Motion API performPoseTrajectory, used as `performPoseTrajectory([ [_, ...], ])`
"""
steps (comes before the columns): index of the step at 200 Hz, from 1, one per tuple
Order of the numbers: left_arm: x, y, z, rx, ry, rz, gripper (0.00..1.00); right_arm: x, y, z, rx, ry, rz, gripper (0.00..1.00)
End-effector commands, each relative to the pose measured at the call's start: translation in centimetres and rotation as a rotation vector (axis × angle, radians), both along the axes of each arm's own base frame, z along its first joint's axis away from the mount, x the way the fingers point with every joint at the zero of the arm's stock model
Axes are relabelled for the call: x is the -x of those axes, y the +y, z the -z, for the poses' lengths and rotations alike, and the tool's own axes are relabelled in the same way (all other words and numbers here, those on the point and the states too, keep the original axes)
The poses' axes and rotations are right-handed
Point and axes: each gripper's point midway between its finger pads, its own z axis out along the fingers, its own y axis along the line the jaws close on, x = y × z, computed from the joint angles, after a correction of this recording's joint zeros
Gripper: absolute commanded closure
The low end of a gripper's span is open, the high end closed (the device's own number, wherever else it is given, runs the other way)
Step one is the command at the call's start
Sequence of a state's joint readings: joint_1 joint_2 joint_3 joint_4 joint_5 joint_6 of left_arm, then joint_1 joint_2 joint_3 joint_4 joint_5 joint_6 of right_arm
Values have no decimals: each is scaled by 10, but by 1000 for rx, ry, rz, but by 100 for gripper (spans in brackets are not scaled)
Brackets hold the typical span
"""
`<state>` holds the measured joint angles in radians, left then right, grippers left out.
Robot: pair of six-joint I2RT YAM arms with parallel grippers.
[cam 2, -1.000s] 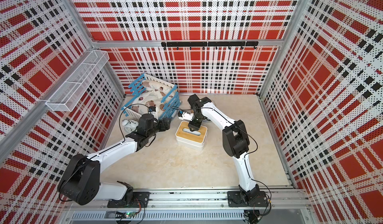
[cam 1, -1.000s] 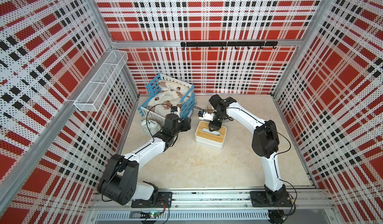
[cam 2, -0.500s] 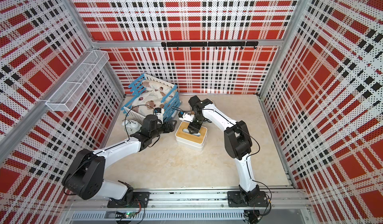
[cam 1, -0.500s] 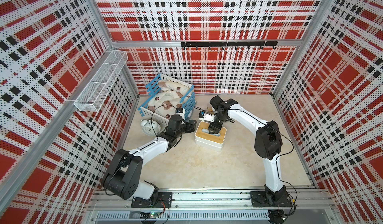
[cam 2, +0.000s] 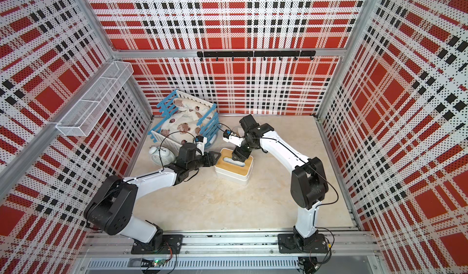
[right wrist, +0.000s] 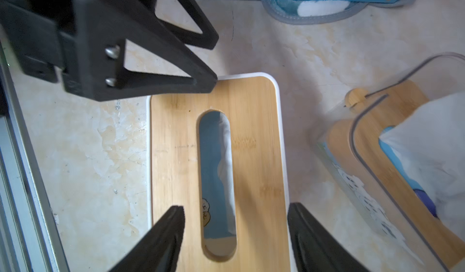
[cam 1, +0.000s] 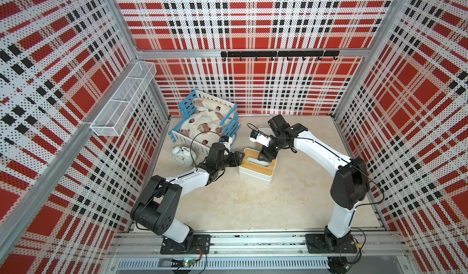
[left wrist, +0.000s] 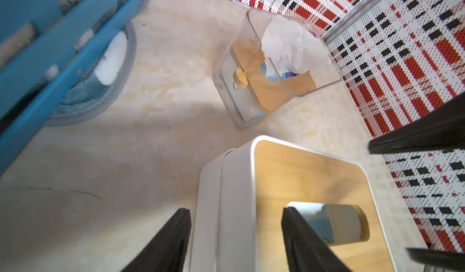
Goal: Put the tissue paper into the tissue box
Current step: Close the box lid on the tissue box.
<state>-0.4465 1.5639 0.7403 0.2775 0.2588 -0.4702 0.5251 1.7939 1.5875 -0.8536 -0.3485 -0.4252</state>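
The tissue box (cam 1: 257, 170), white with a bamboo lid and an oval slot, stands mid-table in both top views. Through the slot in the right wrist view shows tissue paper (right wrist: 214, 157), a light-blue pack with a white sheet. My right gripper (right wrist: 236, 205) hangs open just above the lid, its fingers spanning the lid's width. At the box's left end is my left gripper (left wrist: 236, 209), open, with one finger outside the white end wall and the other over the lid near the slot. More tissue paper (left wrist: 286, 44) sits in a clear box (left wrist: 226, 82) behind.
A blue-and-white crate (cam 1: 229, 128) holding a bear-print blanket stands at the back left on a blue mat (right wrist: 314, 9). A white alarm clock (cam 1: 182, 156) sits left of my left arm. A wire basket (cam 1: 124, 100) hangs on the left wall.
My left gripper has moved right from the crate to the tissue box's left end and its jaws have narrowed a little. My right gripper's jaws have spread wider over the lid.
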Motion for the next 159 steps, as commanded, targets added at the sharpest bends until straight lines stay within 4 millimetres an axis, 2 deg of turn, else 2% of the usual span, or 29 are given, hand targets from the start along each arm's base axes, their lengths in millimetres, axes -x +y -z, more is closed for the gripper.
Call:
performPoseTrajectory([
  [1,-3,-18,-5,24,-12,57,41,-7,-5,-19,-110,-34,143,27],
  [42,-3,-26,7,-6,13,79,57,14,-33,-14,-240,35,394,28],
  [68,2,-27,18,-31,44,89,60,27,-48,-4,-344,112,534,29],
  [118,20,-45,30,-16,109,136,56,36,-53,30,-406,238,680,32],
  [159,30,-59,21,89,152,166,54,35,-52,46,-421,285,727,30],
])
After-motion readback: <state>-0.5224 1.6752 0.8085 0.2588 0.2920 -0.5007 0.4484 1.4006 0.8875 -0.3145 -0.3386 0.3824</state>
